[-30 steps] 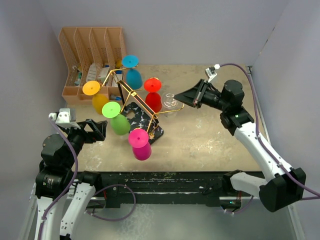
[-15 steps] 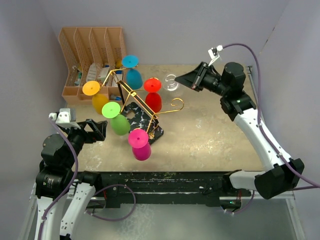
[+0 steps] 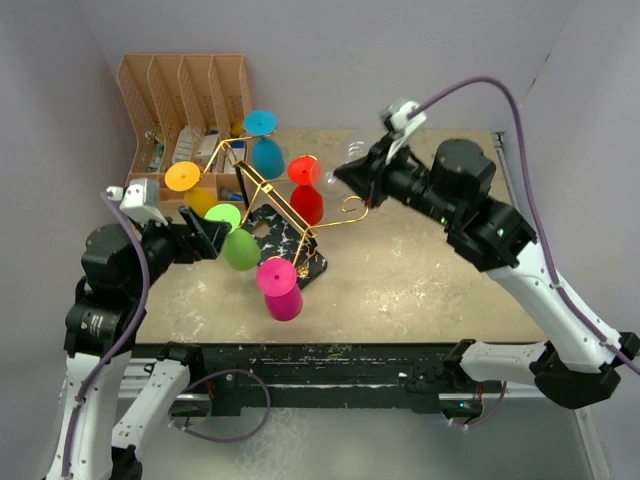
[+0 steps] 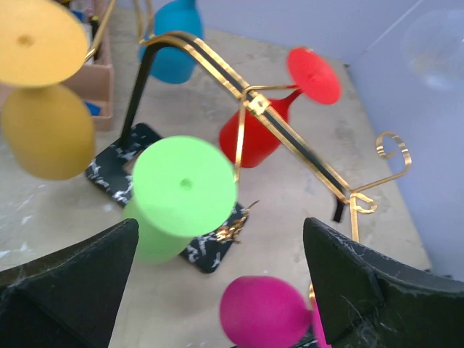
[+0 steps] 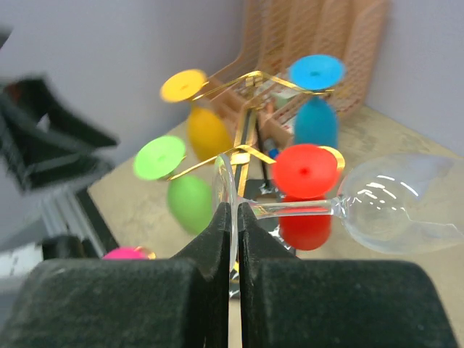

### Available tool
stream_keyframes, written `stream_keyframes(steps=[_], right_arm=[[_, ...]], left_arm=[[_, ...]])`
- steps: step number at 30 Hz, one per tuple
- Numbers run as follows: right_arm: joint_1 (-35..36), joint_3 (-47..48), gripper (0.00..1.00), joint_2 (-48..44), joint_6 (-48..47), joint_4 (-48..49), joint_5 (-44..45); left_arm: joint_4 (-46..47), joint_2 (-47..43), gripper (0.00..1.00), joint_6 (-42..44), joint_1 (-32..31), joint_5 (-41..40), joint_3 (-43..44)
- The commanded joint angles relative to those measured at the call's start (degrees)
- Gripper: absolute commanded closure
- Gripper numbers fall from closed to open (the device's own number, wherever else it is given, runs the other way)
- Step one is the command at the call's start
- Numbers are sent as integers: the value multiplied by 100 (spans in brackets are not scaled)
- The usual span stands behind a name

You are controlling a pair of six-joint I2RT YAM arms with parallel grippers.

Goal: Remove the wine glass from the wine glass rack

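In the right wrist view, the right jaws are seen pressed together on the thin foot of the clear wine glass point(image 5: 395, 210). The foot is gripped edge-on, with the stem and bowl lying sideways to the right. The glass is held in the air, off the wine glass rack point(image 5: 246, 154) and in front of it. On the rack's gold arms a yellow glass point(image 5: 183, 85), a blue glass point(image 5: 317, 72), a red glass point(image 5: 307, 170) and a green glass point(image 5: 160, 157) are hung bowl-down. A pink glass point(image 5: 125, 253) is partly hidden at the lower edge. An orange-brown file organiser point(image 5: 319, 29) is seen behind the rack.

In the top external view, the right arm point(image 3: 470, 200) is stretched over the desk point(image 3: 420, 270) toward the rack's back right side. The clear glass can only faintly be made out at its tip, above the bare scroll-ended arm point(image 3: 350, 207). The rack's marbled black base is set on the desk in front of the organiser. The left jaws are held wide apart just beside the green glass, with nothing between them.

In the left wrist view, two black fingers point(image 4: 65, 279) are seen at the lower corners, well apart and clamped on nothing. The green glass is seen close ahead, the pink one below it, and the clear bowl shows faintly at the upper right.
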Motion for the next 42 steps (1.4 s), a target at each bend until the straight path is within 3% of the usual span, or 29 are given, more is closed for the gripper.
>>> stream_keyframes(steps=[1, 5, 7, 9, 11, 15, 16, 22, 29, 42], right_arm=[[1521, 99, 100, -538, -1551, 45, 1731], [2800, -240, 100, -941, -2298, 399, 2857], [3380, -411, 100, -1012, -2903, 553, 3301], [4071, -649, 100, -964, -3585, 803, 3953], [4940, -1056, 100, -807, -4559, 1411, 5192], [5644, -2258, 100, -370, -7131, 3681, 6500], [5683, -2420, 100, -265, -7625, 4362, 6584], [5818, -2910, 100, -61, -9349, 6112, 6308], [5869, -3598, 100, 194, -11079, 7537, 5972], [5903, -4190, 100, 405, -12188, 8569, 5512]], left_arm=[[-185, 684, 6, -663, -39, 1087, 1187], [-388, 921, 26, -1213, -39, 1805, 1758], [-174, 914, 30, -1685, -39, 2315, 1763], [100, 885, 24, -2157, -37, 2773, 1684], [163, 880, 14, -2518, -39, 2990, 1667], [242, 847, 8, -2970, -39, 3294, 1554], [332, 851, 8, -3117, -39, 3411, 1492], [1172, 736, 15, -4142, -34, 4169, 886], [1038, 611, 20, -4222, -39, 4332, 814], [1255, 508, 25, -4501, -39, 4371, 565]])
